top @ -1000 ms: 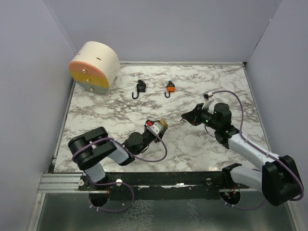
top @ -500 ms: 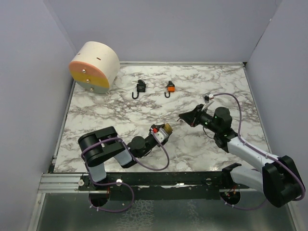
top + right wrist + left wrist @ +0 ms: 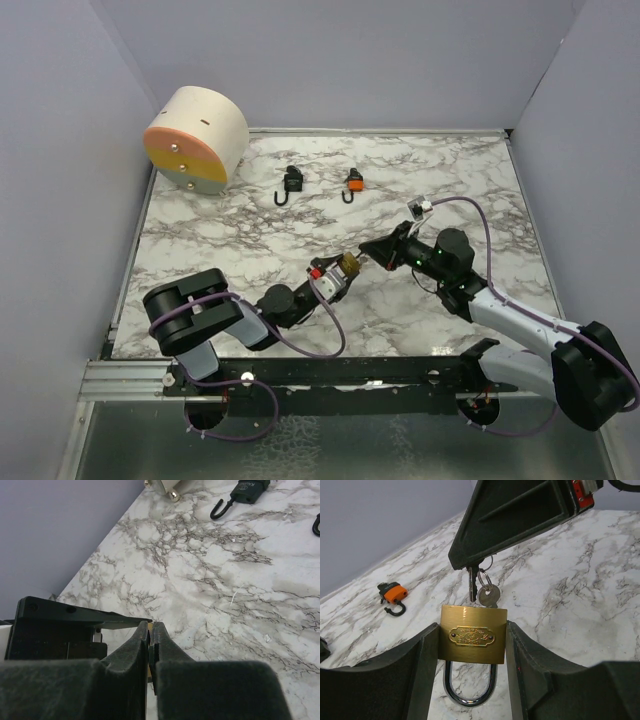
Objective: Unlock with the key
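A brass padlock point(image 3: 472, 636) is clamped by its sides between the fingers of my left gripper point(image 3: 472, 630). Its steel shackle point(image 3: 470, 690) points back toward the wrist and its keyhole end faces away. In the top view the padlock point(image 3: 349, 265) is held above the table near the middle front. My right gripper point(image 3: 368, 248) is shut on a dark key point(image 3: 473, 582) that points down at the padlock's top edge. The key's tip is at or just above the brass. A second key point(image 3: 488, 597) hangs from the same ring. In the right wrist view the shut right gripper point(image 3: 150, 625) hides the key.
A cream drum with an orange and yellow face point(image 3: 197, 138) stands at the back left. A black padlock point(image 3: 291, 182) and an orange padlock point(image 3: 354, 182) lie open on the marble toward the back. The orange one also shows in the left wrist view point(image 3: 392, 592).
My right gripper has moved left and toward the front with the key, up to the padlock. My left gripper has shifted slightly right, still holding the padlock.
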`<state>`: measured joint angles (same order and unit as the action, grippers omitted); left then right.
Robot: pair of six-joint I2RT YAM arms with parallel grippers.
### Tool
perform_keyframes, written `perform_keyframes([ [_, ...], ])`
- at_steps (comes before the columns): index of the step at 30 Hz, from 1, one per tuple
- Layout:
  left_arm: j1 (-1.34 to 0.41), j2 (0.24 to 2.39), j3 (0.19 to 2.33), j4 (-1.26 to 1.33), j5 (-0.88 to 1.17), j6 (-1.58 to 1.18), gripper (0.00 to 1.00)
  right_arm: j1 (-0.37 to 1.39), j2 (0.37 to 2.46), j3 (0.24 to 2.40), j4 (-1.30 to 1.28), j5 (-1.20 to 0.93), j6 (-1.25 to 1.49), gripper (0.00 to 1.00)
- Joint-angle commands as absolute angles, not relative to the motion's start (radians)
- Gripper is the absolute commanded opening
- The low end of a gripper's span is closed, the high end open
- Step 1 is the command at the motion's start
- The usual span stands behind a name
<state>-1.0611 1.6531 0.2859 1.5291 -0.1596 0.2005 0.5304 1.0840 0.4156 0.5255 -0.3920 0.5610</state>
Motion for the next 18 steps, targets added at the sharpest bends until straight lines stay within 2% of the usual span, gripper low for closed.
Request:
perform_keyframes([
  [1, -1.074, 1.592, 0.274, 1.778, -0.133, 0.227, 0.00, 0.545, 1.062, 0.400, 0.568, -0.345, 0.558, 0.01],
  [18, -1.086, 1.602, 0.277, 1.778, -0.131, 0.265, 0.00, 0.566, 1.054, 0.400, 0.567, -0.348, 0.575, 0.01],
])
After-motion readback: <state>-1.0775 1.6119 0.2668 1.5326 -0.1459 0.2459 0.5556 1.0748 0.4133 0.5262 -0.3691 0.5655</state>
